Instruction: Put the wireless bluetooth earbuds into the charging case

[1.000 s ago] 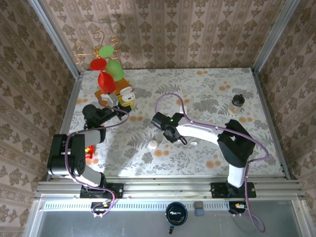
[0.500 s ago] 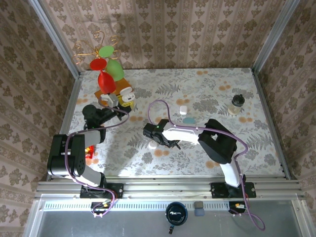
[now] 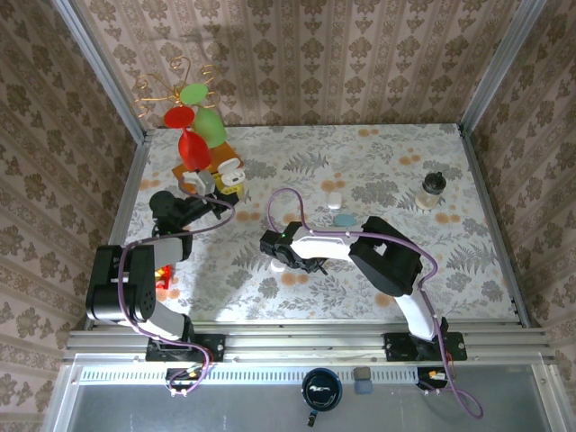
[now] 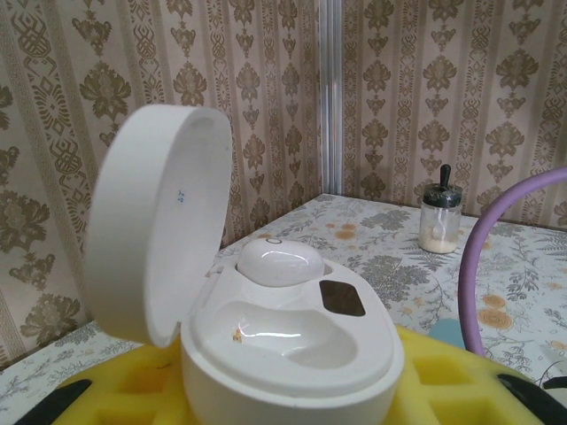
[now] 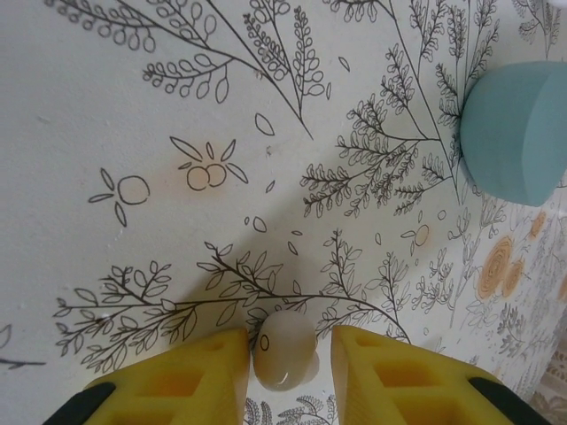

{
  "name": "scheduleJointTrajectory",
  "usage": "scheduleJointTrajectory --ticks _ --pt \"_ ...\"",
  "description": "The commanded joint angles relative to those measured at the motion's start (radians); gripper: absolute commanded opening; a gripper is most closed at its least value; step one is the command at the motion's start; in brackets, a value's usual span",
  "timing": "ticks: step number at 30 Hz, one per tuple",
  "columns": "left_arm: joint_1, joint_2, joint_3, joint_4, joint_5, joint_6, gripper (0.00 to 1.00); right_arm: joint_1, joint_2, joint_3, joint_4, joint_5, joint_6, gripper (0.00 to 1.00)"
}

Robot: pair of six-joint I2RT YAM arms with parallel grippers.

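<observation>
Where the charging case (image 4: 292, 354) is sitting: between the yellow pads (image 4: 416, 345) of the left gripper (image 4: 292, 403), at the far left of the bench (image 3: 396, 153), with its lid standing open.
Left gripper: clenching on the charging case and holding it roughly level.
Seated earbud (image 4: 282, 263): lying in the farther cavity, glossy white and oval; the nearer cavity is showing empty.
Right gripper (image 5: 290, 359): reaching down near mid-bench, its yellow fingertips (image 5: 221, 354) bracketing the loose earbud (image 5: 285, 345). One fingertip is looking to be touching and the other is leaving a sliver of a gap, so I cannot tell whether it is actually gripping.
Loose earbud: resting on the bench straight between the fingertips. It is showing as a small cream-white rounded bead, nearly as wide as long, so its long axis is hard to read.
Deciding relation: the right arm is sitting directly over the loose earbud, while the left arm is standing well apart. By my judgement, the empty cavity is lying to the left and farther back.
Teal case (image 5: 518, 133): lying beyond and to the right of the right gripper, apart from it.
</observation>
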Motion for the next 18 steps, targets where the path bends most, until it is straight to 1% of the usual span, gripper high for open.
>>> scheduleJointTrajectory --ticks 1,4,8,11,14,18 --pt "0.006 -0.028 -0.008 0.027 0.012 0.015 0.38 0.008 0.02 0.026 0.002 0.037 0.014 0.31" --pt "0.007 -0.029 -0.008 0.027 0.013 0.016 0.38 0.009 0.025 0.022 -0.003 0.043 0.015 0.28" --pt "0.007 -0.028 -0.007 0.027 0.014 0.016 0.38 0.007 0.026 0.023 -0.009 0.052 0.001 0.21" --pt "0.002 -0.024 -0.005 0.027 0.007 0.017 0.38 0.006 0.012 0.026 -0.009 0.053 -0.009 0.2" --pt "-0.013 -0.017 -0.001 0.026 -0.005 0.027 0.38 -0.008 -0.028 0.019 0.01 0.016 -0.012 0.19" --pt "-0.046 0.003 0.012 0.027 -0.02 0.036 0.38 -0.057 -0.13 -0.024 0.068 -0.08 -0.014 0.18"
